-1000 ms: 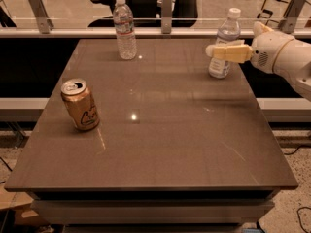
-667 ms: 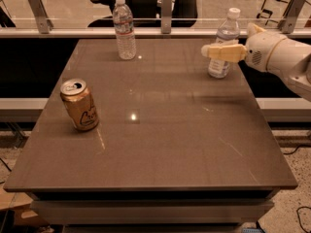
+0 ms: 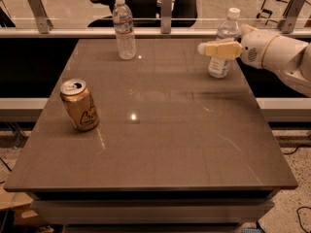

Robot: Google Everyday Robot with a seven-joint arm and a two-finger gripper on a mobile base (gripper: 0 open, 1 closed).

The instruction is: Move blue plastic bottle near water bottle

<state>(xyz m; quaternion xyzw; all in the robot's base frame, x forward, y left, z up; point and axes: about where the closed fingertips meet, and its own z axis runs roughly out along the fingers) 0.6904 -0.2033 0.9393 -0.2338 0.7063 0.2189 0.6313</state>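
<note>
The blue plastic bottle [image 3: 219, 67] stands upright at the table's far right, smooth, with a white cap and a tall white label. My gripper [image 3: 202, 48] reaches in from the right on the white arm [image 3: 272, 52] and crosses in front of the bottle's upper body, its cream tip sticking out to the left of the bottle. I cannot tell whether it touches the bottle. The water bottle [image 3: 124, 30], ribbed with a narrow red-and-white band, stands upright at the far edge, left of centre, well apart from the gripper.
A gold drink can [image 3: 79, 105] stands, slightly tilted, on the left of the brown table [image 3: 160, 130]. A rail with metal posts [image 3: 166, 6] and glass runs behind the far edge. The floor is visible beyond the table's right edge.
My gripper has moved a little to the left, its tip now further past the blue plastic bottle. The bottles and the can have not moved.
</note>
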